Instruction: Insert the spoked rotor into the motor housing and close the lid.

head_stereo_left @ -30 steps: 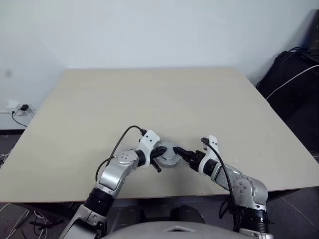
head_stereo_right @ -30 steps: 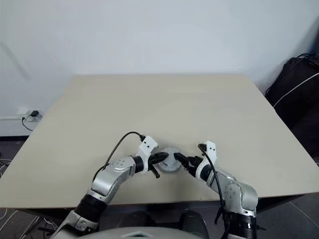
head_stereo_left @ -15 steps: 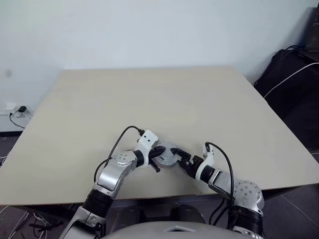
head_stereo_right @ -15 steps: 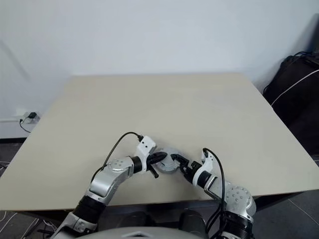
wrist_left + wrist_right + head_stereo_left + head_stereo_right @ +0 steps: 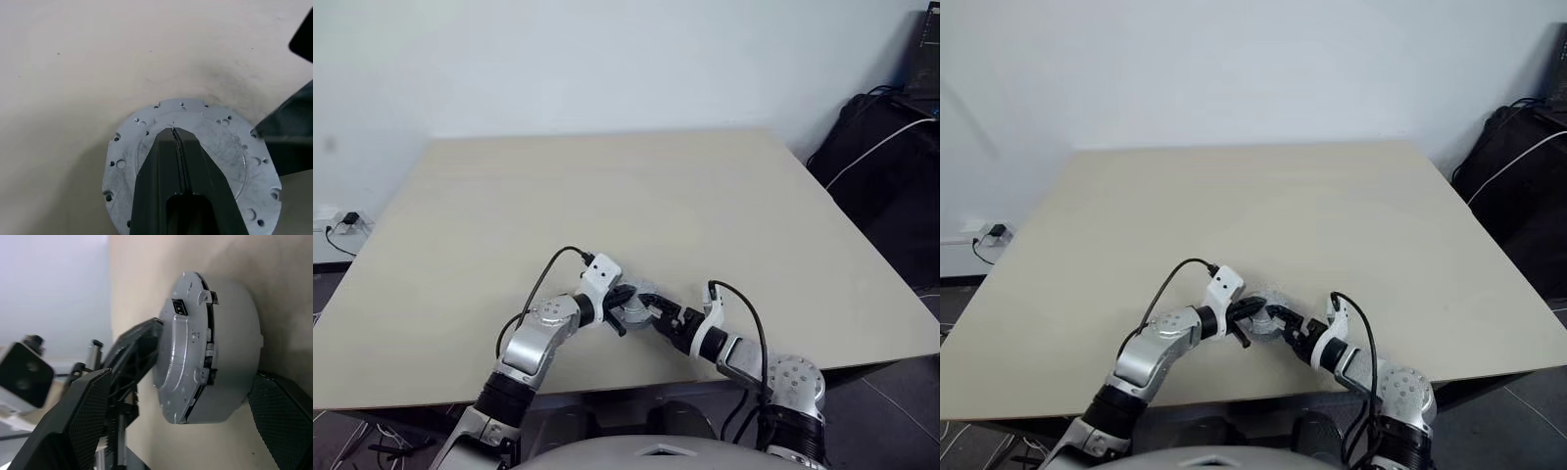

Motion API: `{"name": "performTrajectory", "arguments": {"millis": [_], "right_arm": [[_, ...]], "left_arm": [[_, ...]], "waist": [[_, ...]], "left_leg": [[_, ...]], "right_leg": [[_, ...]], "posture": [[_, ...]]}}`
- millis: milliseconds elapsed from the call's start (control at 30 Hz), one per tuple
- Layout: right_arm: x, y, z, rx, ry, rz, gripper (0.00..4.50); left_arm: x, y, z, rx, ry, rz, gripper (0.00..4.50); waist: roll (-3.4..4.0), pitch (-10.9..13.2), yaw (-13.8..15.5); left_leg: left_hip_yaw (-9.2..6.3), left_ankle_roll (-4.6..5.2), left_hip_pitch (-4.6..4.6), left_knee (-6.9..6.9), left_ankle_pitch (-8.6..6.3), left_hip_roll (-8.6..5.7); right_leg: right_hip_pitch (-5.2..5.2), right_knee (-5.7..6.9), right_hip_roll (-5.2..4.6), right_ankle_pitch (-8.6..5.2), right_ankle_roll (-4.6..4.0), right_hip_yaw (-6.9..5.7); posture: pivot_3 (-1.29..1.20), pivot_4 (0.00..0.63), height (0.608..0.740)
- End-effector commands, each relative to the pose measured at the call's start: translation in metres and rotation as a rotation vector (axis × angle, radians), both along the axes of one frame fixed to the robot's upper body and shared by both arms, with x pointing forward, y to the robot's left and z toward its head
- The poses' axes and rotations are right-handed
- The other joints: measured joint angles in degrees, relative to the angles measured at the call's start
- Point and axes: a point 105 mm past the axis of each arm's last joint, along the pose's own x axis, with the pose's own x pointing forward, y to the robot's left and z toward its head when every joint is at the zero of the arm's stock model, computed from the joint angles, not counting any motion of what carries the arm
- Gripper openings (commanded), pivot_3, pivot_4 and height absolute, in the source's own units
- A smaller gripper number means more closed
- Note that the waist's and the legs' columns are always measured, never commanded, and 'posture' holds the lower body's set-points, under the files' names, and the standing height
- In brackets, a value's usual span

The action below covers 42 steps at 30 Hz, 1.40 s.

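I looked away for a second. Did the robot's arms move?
The right gripper slid in closer along the table, its open fingers now straddling the motor housing with the lid on. The left gripper stayed shut, pressing on the lid.

A pale beige bench (image 5: 607,196) stands against a plain white wall (image 5: 607,59). Right of the bench lies a black bag (image 5: 886,147); left of it, a wall socket (image 5: 342,220).
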Motion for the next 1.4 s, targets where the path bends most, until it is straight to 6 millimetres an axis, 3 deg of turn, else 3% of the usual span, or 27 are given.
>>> {"name": "performTrajectory", "arguments": {"millis": [33, 367, 633, 767, 867, 1000, 1167, 1233, 1400], "right_arm": [[0.006, 0.006, 0.012, -0.004, -0.065, 0.008, 4.10], [0.007, 0.003, 0.013, -0.004, -0.075, 0.008, 1.23], [0.004, 0.003, 0.009, -0.027, -0.058, 0.022, 1.23], [0.003, 0.002, 0.008, -0.028, -0.053, 0.020, 1.23], [0.002, 0.002, 0.009, -0.007, -0.050, 0.000, 1.23], [-0.001, 0.002, 0.011, 0.048, -0.045, -0.036, 1.23], [-0.003, 0.003, 0.015, 0.101, -0.044, -0.059, 1.22], [-0.004, 0.005, 0.017, 0.123, -0.046, -0.059, 1.22], [0.001, 0.013, 0.039, 0.251, -0.112, -0.056, 1.20]], "left_arm": [[-0.004, 0.000, -0.008, 0.024, 0.029, -0.005, 0.00], [-0.004, 0.001, -0.009, 0.024, 0.029, 0.002, 0.00], [-0.004, 0.002, -0.009, 0.019, 0.030, 0.009, 0.00], [0.000, 0.005, 0.002, -0.047, -0.013, 0.062, 0.00], [0.012, 0.018, 0.019, -0.151, -0.081, 0.203, 0.00], [0.024, 0.050, 0.040, -0.311, -0.123, 0.477, 0.00], [0.012, 0.086, 0.054, -0.592, -0.063, 0.716, 0.00], [0.002, 0.092, 0.058, -0.787, 0.008, 0.752, 0.00], [-0.019, 0.096, 0.048, -0.940, 0.103, 0.836, 0.00]], "waist": [[0.00, 0.01, 0.01], [0.11, 0.07, 0.01], [0.11, 0.07, 0.02], [0.14, 0.08, 0.00], [0.11, 0.21, -0.03], [-0.04, 0.58, -0.01], [-0.06, 0.70, -0.05], [-0.10, 0.79, -0.08], [-0.16, 1.26, 0.06]], "left_leg": [[0.00, 0.00, 0.00, -0.01, 0.00, 0.00], [0.01, 0.00, -0.02, -0.02, 0.00, 0.00], [0.00, 0.01, -0.01, -0.03, 0.00, 0.00], [0.00, 0.01, -0.01, -0.04, -0.01, 0.00], [0.00, 0.01, -0.02, -0.08, -0.01, 0.00], [-0.01, 0.01, -0.09, -0.11, -0.01, 0.01], [-0.01, 0.13, -0.22, -0.14, -0.08, 0.01], [0.00, 0.17, -0.24, -0.14, -0.11, 0.00], [0.00, 0.18, -0.26, -0.11, -0.11, -0.04]], "right_leg": [[0.00, -0.01, 0.00, 0.00, 0.00, 0.00], [0.00, -0.05, -0.01, 0.01, 0.03, 0.01], [0.00, -0.06, 0.00, 0.01, 0.03, 0.01], [0.00, -0.07, -0.01, 0.01, 0.03, 0.01], [-0.03, -0.08, -0.01, 0.00, 0.02, 0.03], [-0.10, -0.08, -0.01, 0.00, 0.01, 0.02], [-0.17, -0.16, -0.01, 0.04, 0.14, -0.01], [-0.19, -0.16, 0.00, 0.01, 0.16, -0.02], [-0.17, -0.19, -0.01, -0.08, 0.08, -0.03]], "posture": [[0.00, 0.000, 0.740], [0.00, 0.000, 0.740], [0.00, 0.000, 0.740], [0.00, 0.000, 0.740], [0.00, 0.000, 0.740], [0.00, 0.000, 0.740], [0.00, 0.000, 0.740], [0.00, 0.000, 0.740], [0.00, 0.000, 0.740]]}}
